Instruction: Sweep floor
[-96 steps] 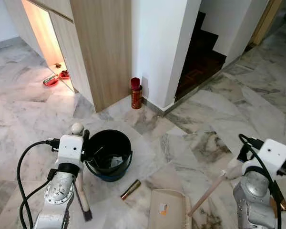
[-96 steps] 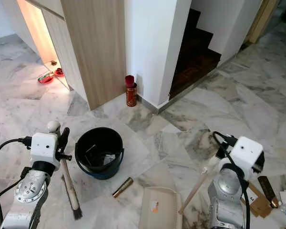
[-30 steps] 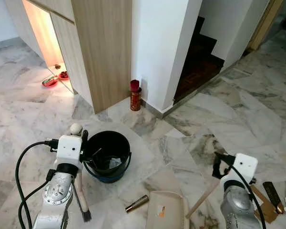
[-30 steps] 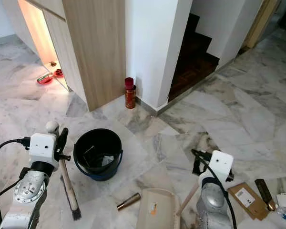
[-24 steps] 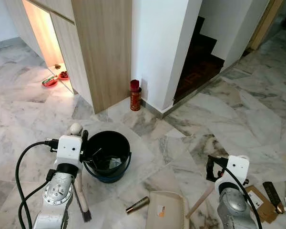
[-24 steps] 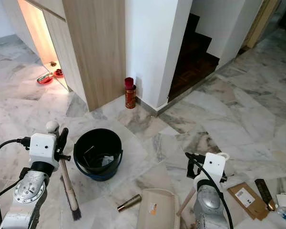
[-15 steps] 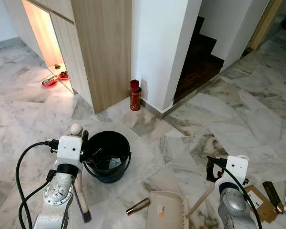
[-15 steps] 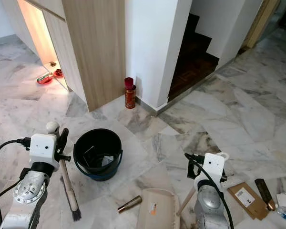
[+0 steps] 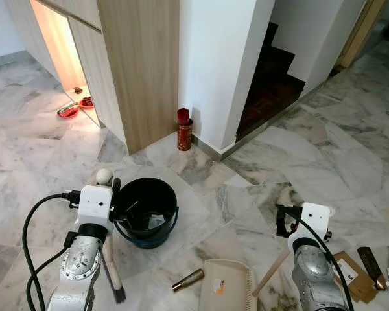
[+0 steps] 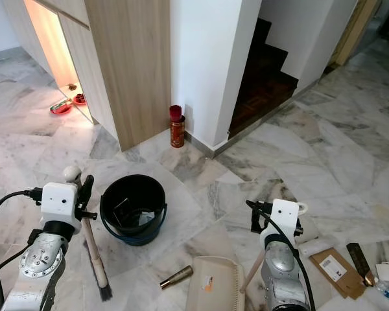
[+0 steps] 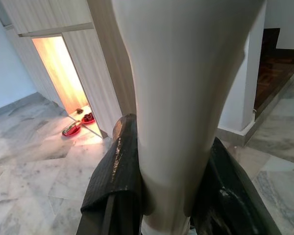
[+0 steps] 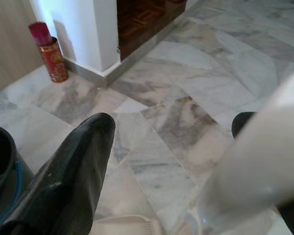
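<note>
Brush held over marble floor, dustpan resting on it
Left end effector (image 11: 169,196) clenches the hand brush (image 9: 110,256); right end effector (image 12: 186,166) is open around the dustpan (image 9: 230,285) handle beside the black bucket (image 9: 146,210).

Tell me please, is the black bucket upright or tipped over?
Upright. The bucket stands on its base on the floor, its round mouth facing up, with a few bits of rubbish lying inside at the bottom.

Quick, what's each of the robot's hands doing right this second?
Left end effector: shut on the brush handle.
Right end effector: open around the dustpan handle, fingers on either side of it.
</note>
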Robot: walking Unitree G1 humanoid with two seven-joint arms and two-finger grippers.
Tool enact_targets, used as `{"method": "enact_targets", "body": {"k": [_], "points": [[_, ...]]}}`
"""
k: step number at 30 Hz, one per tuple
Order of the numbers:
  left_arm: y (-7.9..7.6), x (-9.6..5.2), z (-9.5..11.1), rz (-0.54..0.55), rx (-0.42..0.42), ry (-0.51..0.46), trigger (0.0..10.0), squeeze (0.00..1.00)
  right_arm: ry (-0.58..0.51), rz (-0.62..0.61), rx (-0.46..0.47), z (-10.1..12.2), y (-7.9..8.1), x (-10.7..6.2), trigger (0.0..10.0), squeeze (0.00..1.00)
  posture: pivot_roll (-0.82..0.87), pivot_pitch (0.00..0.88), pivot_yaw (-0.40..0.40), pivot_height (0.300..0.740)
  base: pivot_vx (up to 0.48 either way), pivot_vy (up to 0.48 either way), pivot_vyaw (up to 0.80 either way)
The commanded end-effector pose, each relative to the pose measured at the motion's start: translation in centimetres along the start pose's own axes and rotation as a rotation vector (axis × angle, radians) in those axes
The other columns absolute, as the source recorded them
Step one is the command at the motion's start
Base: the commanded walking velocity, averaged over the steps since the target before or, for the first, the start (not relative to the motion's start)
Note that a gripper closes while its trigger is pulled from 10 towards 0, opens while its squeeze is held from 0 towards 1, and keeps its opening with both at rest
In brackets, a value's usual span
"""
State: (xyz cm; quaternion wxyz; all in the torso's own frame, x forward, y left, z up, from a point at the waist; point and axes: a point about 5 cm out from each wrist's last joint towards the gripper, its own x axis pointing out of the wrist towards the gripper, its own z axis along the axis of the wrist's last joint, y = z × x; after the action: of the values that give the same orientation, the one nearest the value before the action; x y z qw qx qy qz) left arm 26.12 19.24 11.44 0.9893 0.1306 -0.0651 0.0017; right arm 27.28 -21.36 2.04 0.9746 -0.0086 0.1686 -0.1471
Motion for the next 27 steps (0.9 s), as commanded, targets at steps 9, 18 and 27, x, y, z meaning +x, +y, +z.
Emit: {"method": "enact_targets", "body": {"k": [9, 18, 27], "points": [[-0.14, 0.0, 1.1, 0.01, -0.006, -0.066, 10.0, 0.0, -0.017, -0.085, -0.03, 0.37, -1.11, 0.64, 10.0, 0.0, 0.17, 0.058, -0.075, 0.74, 0.0, 0.0, 0.0], [-0.09, -0.13, 1.03, 0.016, -0.007, -0.063, 10.0, 0.0, -0.033, -0.074, -0.019, 0.61, -0.71, 0.9, 0.0, 0.0, 0.17, 0.062, -0.079, 0.74, 0.0, 0.0, 0.0], [-0.13, -0.18, 1.02, 0.016, -0.012, -0.063, 10.0, 0.0, -0.038, -0.076, -0.022, 0.49, -0.63, 0.95, 0.0, 0.0, 0.17, 0.065, -0.079, 0.74, 0.0, 0.0, 0.0]]}}
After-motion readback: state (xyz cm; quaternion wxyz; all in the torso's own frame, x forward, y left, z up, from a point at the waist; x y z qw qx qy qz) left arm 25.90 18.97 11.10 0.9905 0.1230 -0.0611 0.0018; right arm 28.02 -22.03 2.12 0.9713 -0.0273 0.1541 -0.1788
